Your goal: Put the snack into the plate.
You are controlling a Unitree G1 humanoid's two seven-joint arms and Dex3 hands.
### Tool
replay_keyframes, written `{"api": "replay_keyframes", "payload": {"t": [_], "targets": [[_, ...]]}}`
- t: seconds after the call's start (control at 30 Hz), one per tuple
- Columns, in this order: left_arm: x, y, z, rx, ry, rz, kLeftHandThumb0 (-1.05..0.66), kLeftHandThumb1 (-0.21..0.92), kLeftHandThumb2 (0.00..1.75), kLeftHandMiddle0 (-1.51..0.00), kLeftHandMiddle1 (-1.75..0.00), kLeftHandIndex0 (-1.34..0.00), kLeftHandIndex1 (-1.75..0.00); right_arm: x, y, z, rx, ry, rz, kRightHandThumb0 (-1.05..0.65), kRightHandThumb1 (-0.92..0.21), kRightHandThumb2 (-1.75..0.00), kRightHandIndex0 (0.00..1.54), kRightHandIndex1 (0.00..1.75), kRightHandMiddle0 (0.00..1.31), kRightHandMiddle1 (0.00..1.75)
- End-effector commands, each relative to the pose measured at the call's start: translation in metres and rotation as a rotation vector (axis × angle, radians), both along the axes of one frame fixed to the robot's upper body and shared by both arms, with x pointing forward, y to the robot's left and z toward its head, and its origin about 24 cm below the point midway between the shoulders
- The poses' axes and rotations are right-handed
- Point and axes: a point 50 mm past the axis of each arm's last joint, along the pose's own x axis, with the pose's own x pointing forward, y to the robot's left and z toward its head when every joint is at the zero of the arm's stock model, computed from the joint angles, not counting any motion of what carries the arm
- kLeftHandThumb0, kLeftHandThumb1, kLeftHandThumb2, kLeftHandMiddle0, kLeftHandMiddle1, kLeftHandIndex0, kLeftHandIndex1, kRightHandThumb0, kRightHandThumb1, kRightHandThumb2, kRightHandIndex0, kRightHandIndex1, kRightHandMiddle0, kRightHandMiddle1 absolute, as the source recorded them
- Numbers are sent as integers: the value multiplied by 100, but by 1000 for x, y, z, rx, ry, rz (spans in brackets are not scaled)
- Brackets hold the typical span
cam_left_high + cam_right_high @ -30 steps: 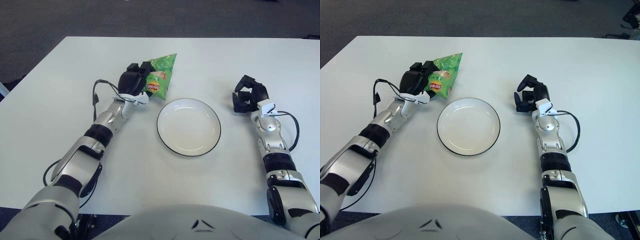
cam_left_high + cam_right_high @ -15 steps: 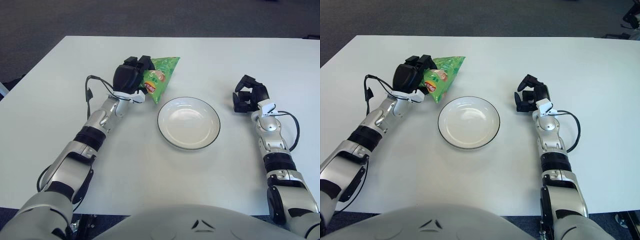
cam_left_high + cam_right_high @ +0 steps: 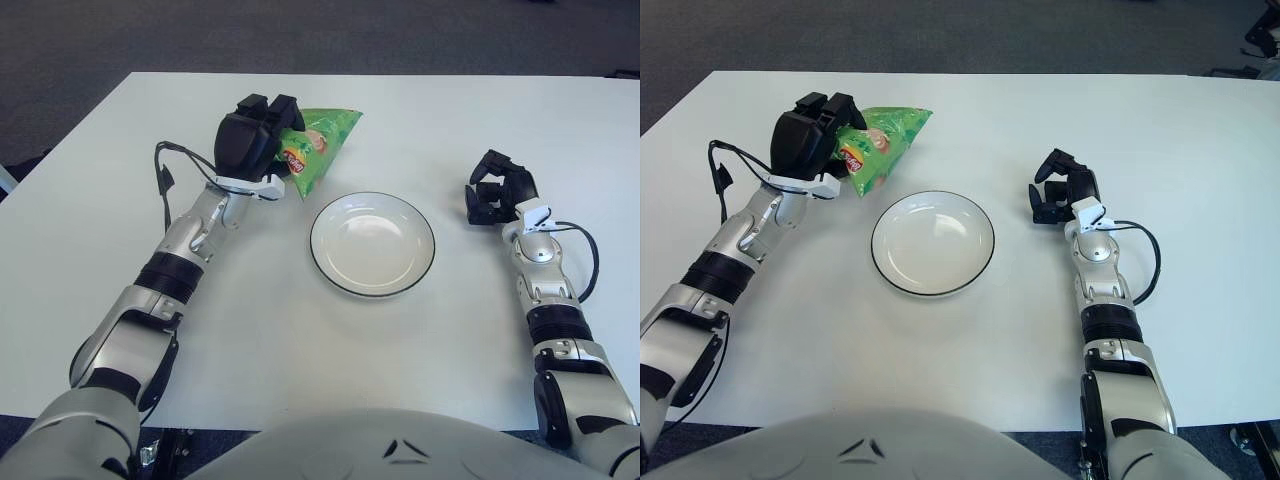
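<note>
My left hand (image 3: pixel 262 135) is shut on a green snack bag (image 3: pixel 320 145), holding it lifted above the white table, to the upper left of the plate. The bag tilts, its far corner pointing right. The white plate (image 3: pixel 372 244) with a dark rim lies in the table's middle with nothing in it. My right hand (image 3: pixel 497 192) shows to the right of the plate, fingers curled and holding nothing.
The white table (image 3: pixel 330 350) fills most of the view; dark carpet (image 3: pixel 300 35) lies beyond its far edge. A black cable (image 3: pixel 165 185) loops beside my left wrist and another (image 3: pixel 588 262) beside my right forearm.
My left hand has raised the snack bag off the table and drawn it slightly left and nearer. The plate has shifted slightly in view. The right hand has stayed still.
</note>
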Motion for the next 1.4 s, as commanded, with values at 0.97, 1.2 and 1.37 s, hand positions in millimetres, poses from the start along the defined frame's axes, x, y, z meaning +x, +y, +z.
{"api": "replay_keyframes", "payload": {"t": [0.97,1.2,1.37], "targets": [[-36,-11,41,-4,-170,-177,0,-7,174,-92,-169,-68,-175,-15,1,-39,24,165,-20,-52,-23,-142,131,175,69,175],[-38,-13,42,-1,-144,-218,0,-8,175,-92,-168,-68,-175,-15,1,-38,13,161,-26,-52,-23,-142,132,175,69,175],[-38,-12,42,3,-113,-247,0,-8,174,-93,-168,-68,-175,-16,2,-38,17,163,-26,-52,-23,-142,132,175,69,175]]}}
